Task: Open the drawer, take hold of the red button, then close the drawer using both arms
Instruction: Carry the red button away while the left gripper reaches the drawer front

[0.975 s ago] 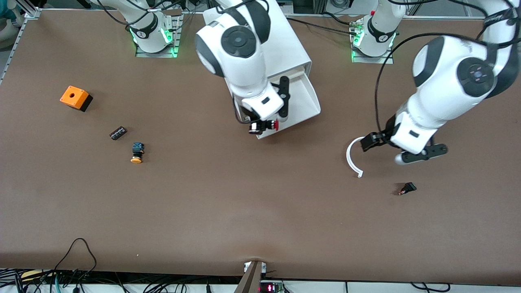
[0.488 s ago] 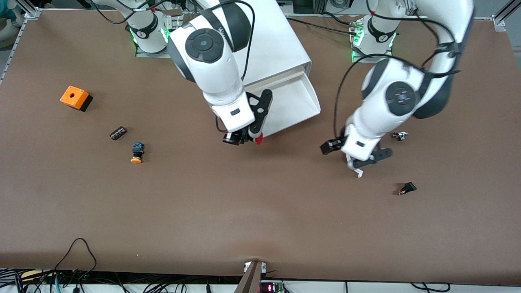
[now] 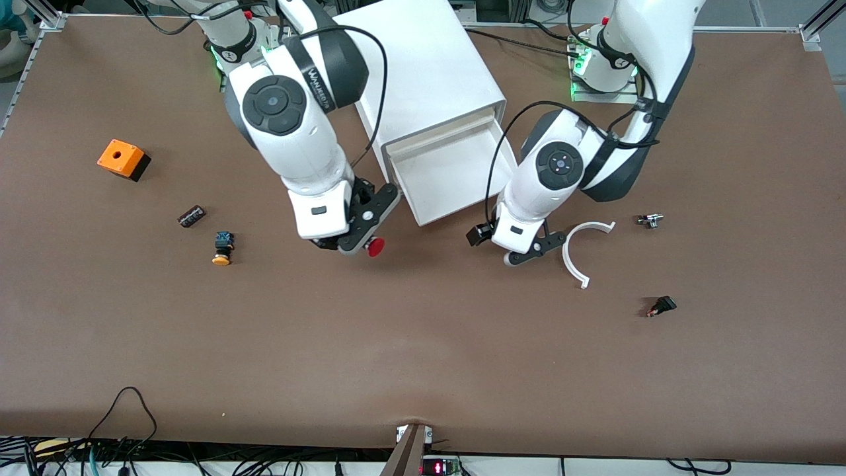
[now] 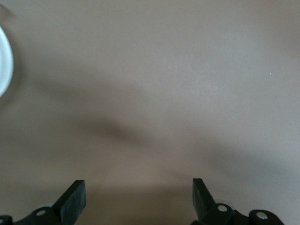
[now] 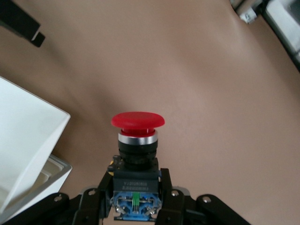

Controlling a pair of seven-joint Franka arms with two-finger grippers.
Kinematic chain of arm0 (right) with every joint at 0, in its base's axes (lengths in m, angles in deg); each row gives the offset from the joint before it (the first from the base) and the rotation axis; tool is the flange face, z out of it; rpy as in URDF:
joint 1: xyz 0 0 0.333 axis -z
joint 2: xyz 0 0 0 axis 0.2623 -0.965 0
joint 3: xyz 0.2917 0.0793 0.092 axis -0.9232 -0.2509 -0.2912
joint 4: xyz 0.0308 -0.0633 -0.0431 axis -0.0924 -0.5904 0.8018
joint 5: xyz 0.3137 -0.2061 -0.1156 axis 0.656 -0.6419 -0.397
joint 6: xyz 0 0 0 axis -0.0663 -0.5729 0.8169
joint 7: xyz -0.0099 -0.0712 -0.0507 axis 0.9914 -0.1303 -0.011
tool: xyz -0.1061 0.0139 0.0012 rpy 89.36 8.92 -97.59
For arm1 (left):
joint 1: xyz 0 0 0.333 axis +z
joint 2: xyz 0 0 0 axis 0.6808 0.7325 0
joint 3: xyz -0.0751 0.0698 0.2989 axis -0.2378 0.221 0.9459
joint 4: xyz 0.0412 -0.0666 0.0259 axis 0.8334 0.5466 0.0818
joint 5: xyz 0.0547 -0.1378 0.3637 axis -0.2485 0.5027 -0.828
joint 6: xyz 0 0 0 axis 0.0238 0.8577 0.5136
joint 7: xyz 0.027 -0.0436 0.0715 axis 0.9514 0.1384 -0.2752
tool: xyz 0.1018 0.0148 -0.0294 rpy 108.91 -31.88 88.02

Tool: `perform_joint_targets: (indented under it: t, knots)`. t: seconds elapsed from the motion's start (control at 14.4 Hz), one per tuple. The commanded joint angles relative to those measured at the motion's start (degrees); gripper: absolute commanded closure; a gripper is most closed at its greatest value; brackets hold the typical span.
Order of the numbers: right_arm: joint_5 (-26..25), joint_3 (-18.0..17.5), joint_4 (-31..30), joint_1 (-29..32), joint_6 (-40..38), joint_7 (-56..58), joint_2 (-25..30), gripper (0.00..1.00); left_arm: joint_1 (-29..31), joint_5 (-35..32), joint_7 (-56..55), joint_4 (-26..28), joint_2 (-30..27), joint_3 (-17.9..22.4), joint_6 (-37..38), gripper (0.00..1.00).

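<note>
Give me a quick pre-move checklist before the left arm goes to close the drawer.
1. Button out of the drawer and held by the right gripper: ok.
2. Right gripper clear of the drawer's path, over bare table toward the right arm's end: ok.
3. Drawer pulled out of the cabinet: ok, and its tray shows nothing inside.
4. Left gripper open and empty: ok.
5. Left gripper lined up with the drawer front: not ok, it hangs over the table beside the front corner.
6. White curved piece clear of the left gripper: ok, though close beside it.
</note>
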Motion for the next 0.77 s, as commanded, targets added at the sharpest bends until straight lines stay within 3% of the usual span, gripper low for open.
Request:
perform_joint_targets:
  t: [0.0,0.28,0.7]
  knots:
    - [0.7,2.5,-4.4,0.1,-0.3,-4.6,2.6,0.74,-2.5,-0.5,-2.9,2.8,-0.6,0.4,-3.1,0.00]
    - [4.0,3.7,-9.3,2.8,3.5,-10.8,2.3,0.74,-4.1,-0.5,-4.7,3.2,-0.8,0.3,-1.8,0.00]
    - [4.1,3.7,-15.6,5.7,5.4,-15.7,3.3,0.74,-5.8,-0.5,-6.3,3.0,-1.8,-1.4,4.3,0.00]
